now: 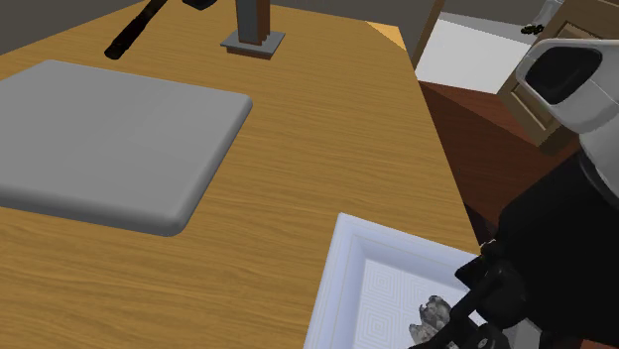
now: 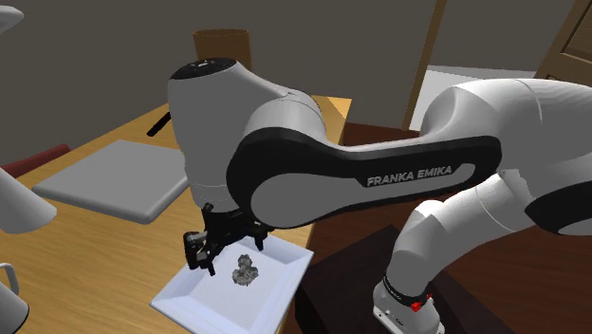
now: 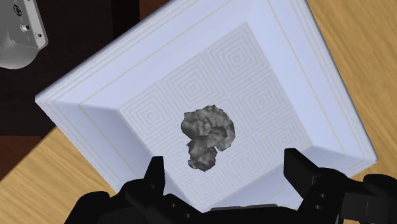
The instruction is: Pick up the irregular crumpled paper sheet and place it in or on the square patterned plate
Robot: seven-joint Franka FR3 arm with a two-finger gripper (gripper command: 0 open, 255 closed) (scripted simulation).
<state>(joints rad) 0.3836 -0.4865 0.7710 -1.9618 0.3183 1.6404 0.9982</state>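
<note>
A grey crumpled paper sheet (image 3: 207, 135) lies on the patterned middle of the white square plate (image 3: 267, 76), free of the fingers. My black gripper (image 3: 226, 167) hovers just above it, open, its two fingers standing well apart on either side of the paper. In the shoulder view the plate (image 1: 362, 268) sits at the near right corner of the wooden table, with the paper (image 1: 429, 317) on it beside the gripper (image 1: 468, 309). From the second exterior view, the gripper (image 2: 223, 249) hangs over the plate (image 2: 190, 306) and the paper (image 2: 246, 270).
A large grey flat slab (image 1: 109, 139) lies on the wooden table (image 1: 298, 149) towards the shoulder view's left. At the back are a black rod (image 1: 134, 35) and a post on a grey base (image 1: 253, 40). The table's edge runs close past the plate.
</note>
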